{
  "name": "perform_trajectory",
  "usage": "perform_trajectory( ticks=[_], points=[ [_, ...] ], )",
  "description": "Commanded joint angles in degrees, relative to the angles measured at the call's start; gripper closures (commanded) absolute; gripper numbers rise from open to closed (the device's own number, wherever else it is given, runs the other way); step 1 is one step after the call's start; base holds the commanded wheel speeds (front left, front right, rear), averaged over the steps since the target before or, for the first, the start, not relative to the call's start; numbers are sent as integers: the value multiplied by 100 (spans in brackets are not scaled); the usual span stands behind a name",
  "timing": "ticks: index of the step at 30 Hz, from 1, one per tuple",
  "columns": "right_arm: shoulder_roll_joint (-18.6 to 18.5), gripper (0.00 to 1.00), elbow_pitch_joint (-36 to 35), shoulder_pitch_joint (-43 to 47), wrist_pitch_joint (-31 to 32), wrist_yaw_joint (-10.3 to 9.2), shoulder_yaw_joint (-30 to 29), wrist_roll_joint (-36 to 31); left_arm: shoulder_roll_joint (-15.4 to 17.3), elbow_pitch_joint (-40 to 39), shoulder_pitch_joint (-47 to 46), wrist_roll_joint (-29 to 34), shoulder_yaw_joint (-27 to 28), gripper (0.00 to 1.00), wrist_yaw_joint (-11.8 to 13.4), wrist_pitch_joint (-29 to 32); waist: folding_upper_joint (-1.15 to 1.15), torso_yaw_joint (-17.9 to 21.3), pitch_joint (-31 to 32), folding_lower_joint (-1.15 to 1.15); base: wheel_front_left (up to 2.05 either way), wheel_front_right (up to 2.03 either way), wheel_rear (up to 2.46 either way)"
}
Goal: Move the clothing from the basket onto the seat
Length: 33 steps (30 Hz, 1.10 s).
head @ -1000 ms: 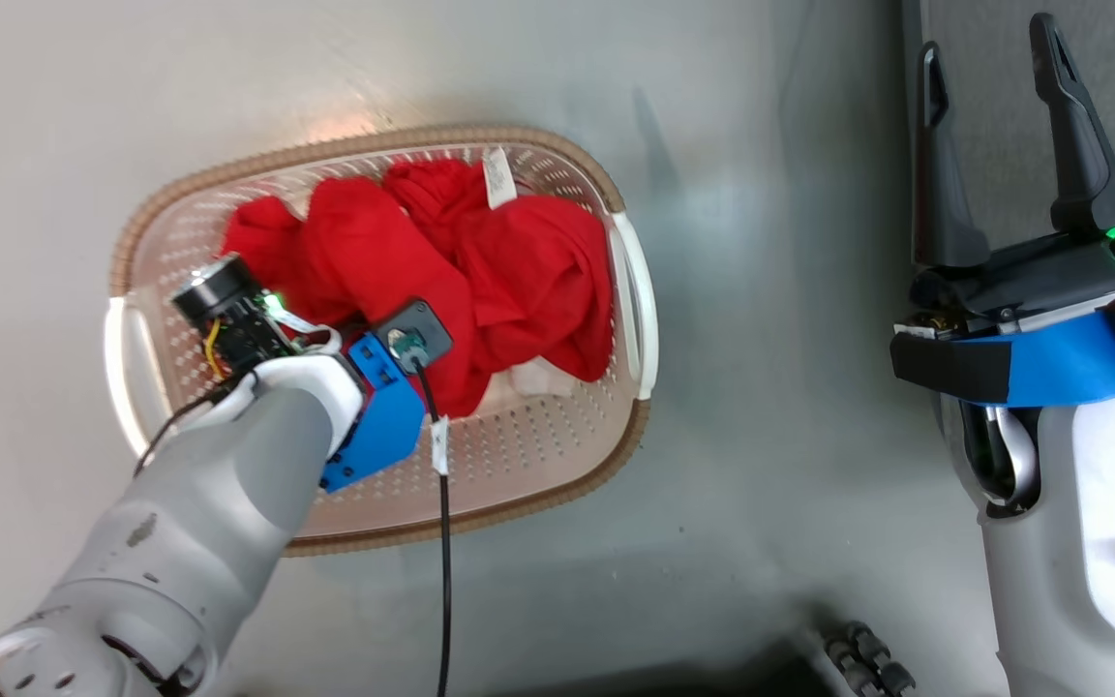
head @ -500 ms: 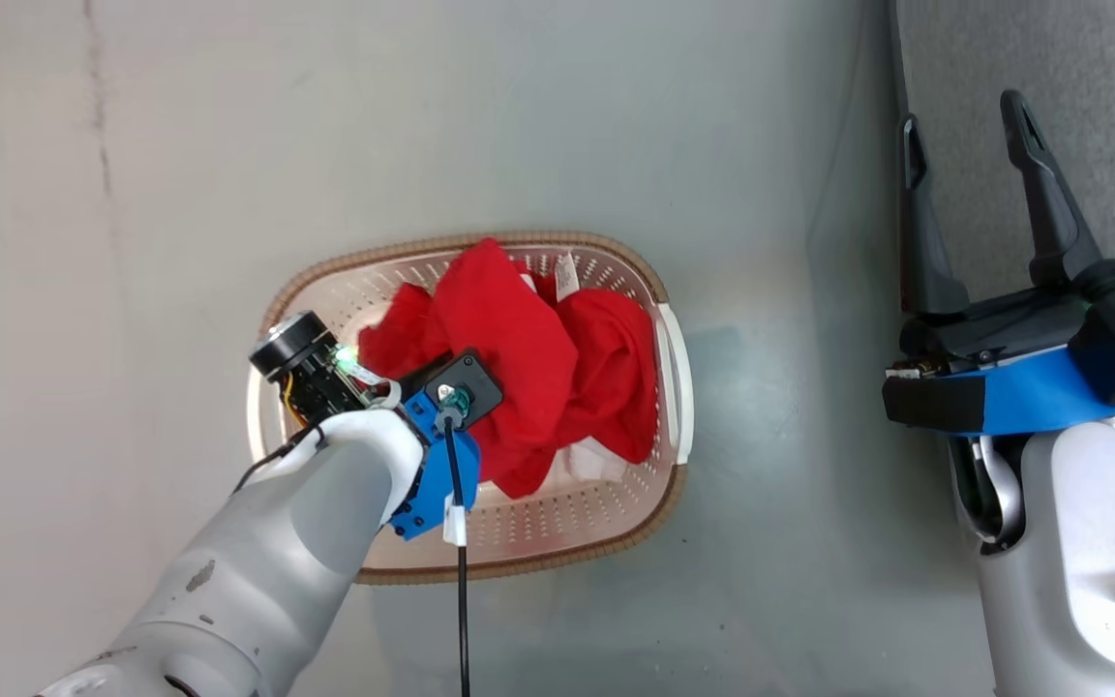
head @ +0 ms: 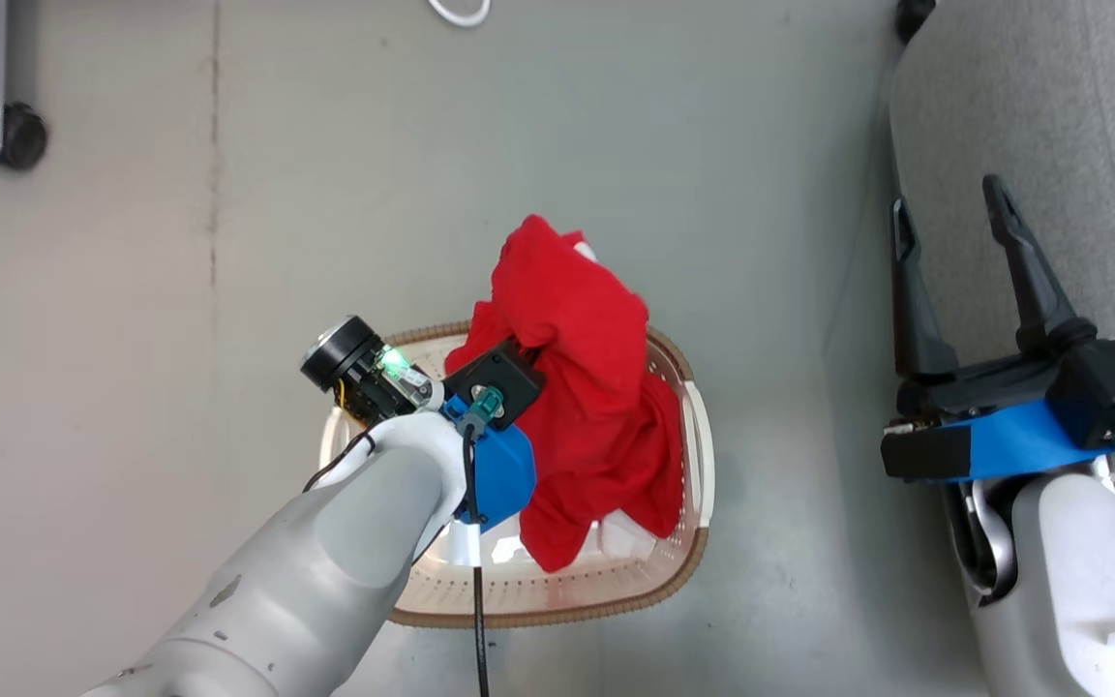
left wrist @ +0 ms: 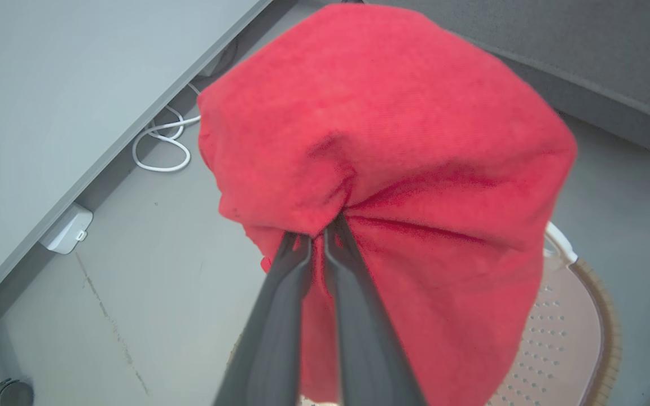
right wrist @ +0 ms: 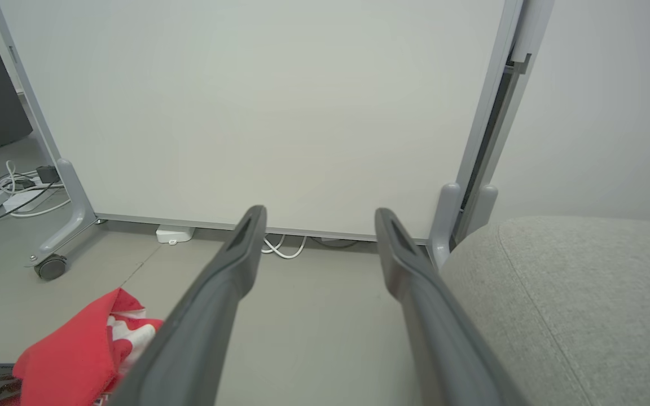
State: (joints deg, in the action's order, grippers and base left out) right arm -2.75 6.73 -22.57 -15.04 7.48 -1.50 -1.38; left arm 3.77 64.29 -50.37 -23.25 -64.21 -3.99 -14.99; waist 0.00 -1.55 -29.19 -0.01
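Observation:
My left gripper is shut on a fold of the bright red clothing, which drapes over its fingertips. In the head view the clothing hangs bunched from that hand above the cream basket, its lower end still inside, with a white part beside it. My right gripper stands open and empty off to the right, beside the grey seat. The right wrist view looks between the open right gripper, with the seat at right and red-and-white clothing at lower left.
A pale wheeled partition panel stands ahead on a grey floor, with a caster and white cables at its foot. Another caster sits at the head view's top left.
The left gripper has risen with the red clothing, pulling it up out of the basket. The head camera has shifted, so the basket sits lower in view. The right gripper stays open.

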Motion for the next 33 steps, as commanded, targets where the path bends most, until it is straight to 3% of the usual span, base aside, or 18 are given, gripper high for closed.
perform_trajectory(
  ticks=[1,16,33],
  points=[
    [-24,0,37,122,-22,3,-15,12,126,-227,122,-41,134,100,82,-25,0,-96,288,1,0,0,0],
    [-25,0,217,623,-22,3,-42,107,599,-1986,553,-92,1363,100,564,-29,0,-193,1256,1,0,0,0],
    [-24,0,390,1193,-22,3,-69,217,607,-2787,967,21,1961,100,616,-29,0,-315,2134,1,0,0,0]
  ],
)
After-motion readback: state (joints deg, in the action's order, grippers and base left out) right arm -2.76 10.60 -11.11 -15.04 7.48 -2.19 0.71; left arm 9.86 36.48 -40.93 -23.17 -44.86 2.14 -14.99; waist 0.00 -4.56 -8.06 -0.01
